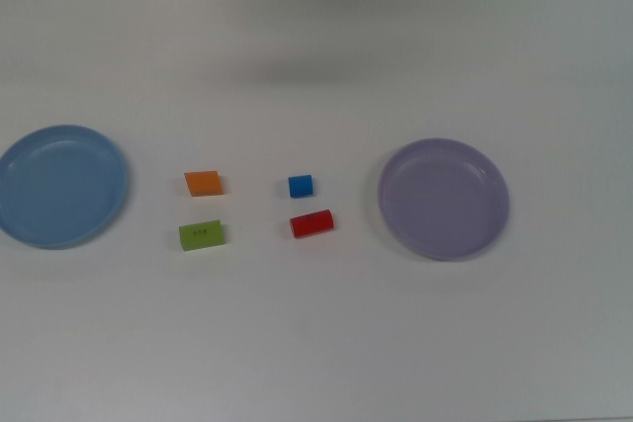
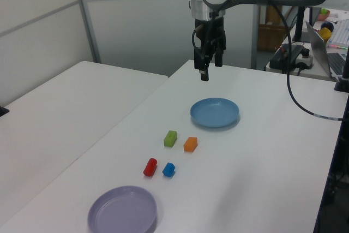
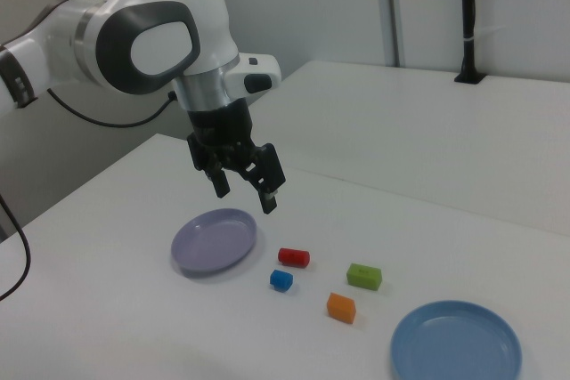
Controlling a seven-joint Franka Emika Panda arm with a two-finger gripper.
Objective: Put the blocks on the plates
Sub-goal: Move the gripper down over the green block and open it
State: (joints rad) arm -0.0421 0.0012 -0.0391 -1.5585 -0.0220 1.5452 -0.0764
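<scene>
Four blocks lie on the white table between the two plates: a flat orange block (image 1: 203, 183), a green rectangular block (image 1: 201, 234), a small blue cube (image 1: 301, 186) and a red cylinder (image 1: 312, 223) on its side. The light blue plate (image 1: 61, 185) is at the top view's left and the lavender plate (image 1: 443, 199) at the top view's right; both hold nothing. My gripper (image 3: 245, 193) hangs open and empty, well above the table and apart from every block. In the left view the gripper (image 2: 206, 69) is high up and nearer the camera than the light blue plate (image 2: 214, 112).
A second white table (image 2: 60, 107) adjoins at the left view's left. A black cable (image 2: 305, 102) trails from the arm over the table at the left view's right, near a desk with a keyboard and clutter. A dark post (image 3: 468, 15) stands at the back in the right view.
</scene>
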